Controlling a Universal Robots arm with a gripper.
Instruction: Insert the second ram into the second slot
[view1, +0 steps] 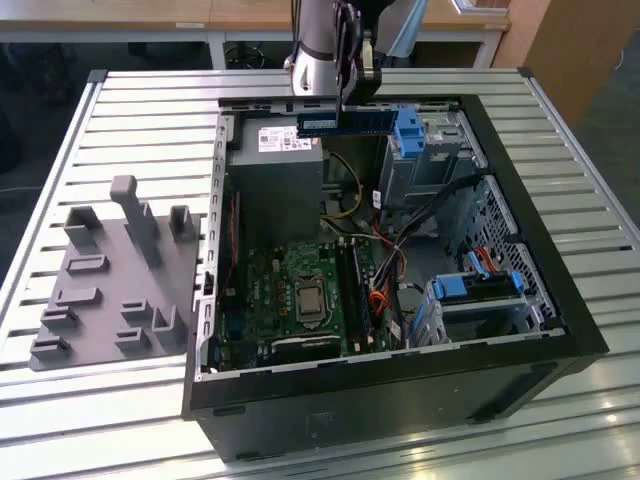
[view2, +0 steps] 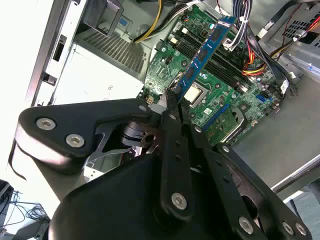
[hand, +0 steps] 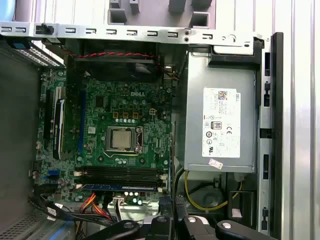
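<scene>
Slatted table (view1: 130, 110), claw (view2: 174, 100) apparently pinching second ram (view2: 202, 52)

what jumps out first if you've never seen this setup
The open computer case, lying on its side with the green motherboard bare, draws the eye first. Over its power supply the gripper holds the second ram, a blue stick, level in the air. A grey fixture block sits on the table at the exterior view's left.
</scene>
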